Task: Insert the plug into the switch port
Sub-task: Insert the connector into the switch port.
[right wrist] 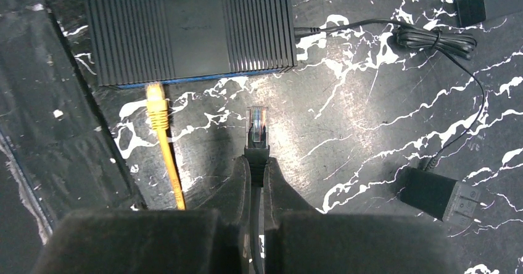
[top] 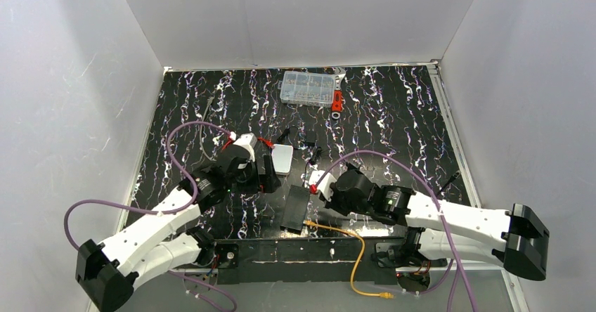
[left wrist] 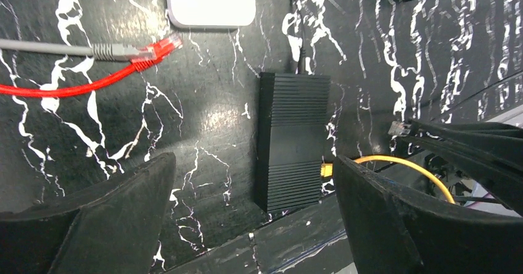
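The flat black switch (right wrist: 185,30) lies on the marbled mat, also in the top view (top: 295,208) and the left wrist view (left wrist: 293,138). The plug on the thin yellow cable (right wrist: 155,98) has its tip in a port on the switch's blue-edged face. My right gripper (right wrist: 257,160) is shut on the black boot of a second clear plug (right wrist: 257,121), which points at that face a short way off, right of the yellow one. My left gripper (left wrist: 253,160) hangs open above the mat left of the switch, holding nothing.
A white-grey rounded box (left wrist: 210,1) lies beyond the switch, with a red cable (left wrist: 92,84) and a grey cable (left wrist: 49,47) beside it. A black power adapter (right wrist: 435,194) and its cord lie right of the switch. A clear parts box (top: 307,88) sits at the back. A black bar (top: 295,250) runs along the near edge.
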`<state>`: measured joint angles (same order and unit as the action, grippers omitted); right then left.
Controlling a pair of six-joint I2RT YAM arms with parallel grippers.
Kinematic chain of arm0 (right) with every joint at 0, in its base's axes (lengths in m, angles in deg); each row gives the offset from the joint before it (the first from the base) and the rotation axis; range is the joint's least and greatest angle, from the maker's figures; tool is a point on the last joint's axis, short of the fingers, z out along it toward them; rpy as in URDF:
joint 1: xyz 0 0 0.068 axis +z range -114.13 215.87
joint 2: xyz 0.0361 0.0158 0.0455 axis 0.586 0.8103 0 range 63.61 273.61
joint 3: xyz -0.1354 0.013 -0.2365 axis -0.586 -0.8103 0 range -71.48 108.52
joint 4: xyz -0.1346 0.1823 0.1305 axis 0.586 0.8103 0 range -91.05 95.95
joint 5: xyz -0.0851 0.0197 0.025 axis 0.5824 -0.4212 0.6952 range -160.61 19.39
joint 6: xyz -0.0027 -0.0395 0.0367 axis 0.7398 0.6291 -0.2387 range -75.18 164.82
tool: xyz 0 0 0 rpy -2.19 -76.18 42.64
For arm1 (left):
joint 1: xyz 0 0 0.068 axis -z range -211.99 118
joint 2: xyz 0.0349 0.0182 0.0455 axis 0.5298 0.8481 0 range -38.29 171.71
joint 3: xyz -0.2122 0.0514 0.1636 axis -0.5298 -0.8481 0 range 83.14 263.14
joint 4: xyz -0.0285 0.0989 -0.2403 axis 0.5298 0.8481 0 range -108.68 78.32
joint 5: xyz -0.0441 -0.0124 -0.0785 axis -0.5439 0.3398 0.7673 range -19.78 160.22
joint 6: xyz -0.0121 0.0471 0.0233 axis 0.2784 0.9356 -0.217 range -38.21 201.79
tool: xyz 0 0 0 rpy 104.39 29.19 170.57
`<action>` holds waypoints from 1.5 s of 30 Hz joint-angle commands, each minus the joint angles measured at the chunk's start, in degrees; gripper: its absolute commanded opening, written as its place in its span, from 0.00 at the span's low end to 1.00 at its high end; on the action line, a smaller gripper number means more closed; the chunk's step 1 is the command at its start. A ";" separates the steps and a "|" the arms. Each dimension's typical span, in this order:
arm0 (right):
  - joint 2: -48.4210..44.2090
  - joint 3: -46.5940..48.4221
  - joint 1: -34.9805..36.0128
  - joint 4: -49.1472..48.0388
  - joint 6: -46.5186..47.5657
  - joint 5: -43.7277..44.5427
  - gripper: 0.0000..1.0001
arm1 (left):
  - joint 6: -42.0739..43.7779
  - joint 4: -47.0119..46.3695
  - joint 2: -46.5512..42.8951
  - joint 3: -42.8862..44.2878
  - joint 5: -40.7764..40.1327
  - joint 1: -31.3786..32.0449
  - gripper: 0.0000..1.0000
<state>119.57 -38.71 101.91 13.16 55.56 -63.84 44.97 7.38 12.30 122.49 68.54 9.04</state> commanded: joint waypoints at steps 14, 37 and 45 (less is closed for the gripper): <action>14.89 8.74 1.26 1.12 -13.90 5.06 0.01 | -2.56 -6.46 7.21 -6.12 7.46 -0.18 0.98; 20.60 5.90 3.21 -3.68 -23.02 3.98 0.01 | -2.05 -14.62 15.71 -7.51 12.21 -0.23 0.98; 23.17 5.40 4.09 -5.49 -23.94 3.48 0.01 | -1.74 -15.36 17.79 -7.42 13.39 -0.17 0.98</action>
<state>142.35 -32.84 105.35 10.73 32.73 -59.94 42.74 -7.34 30.08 115.41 80.67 9.04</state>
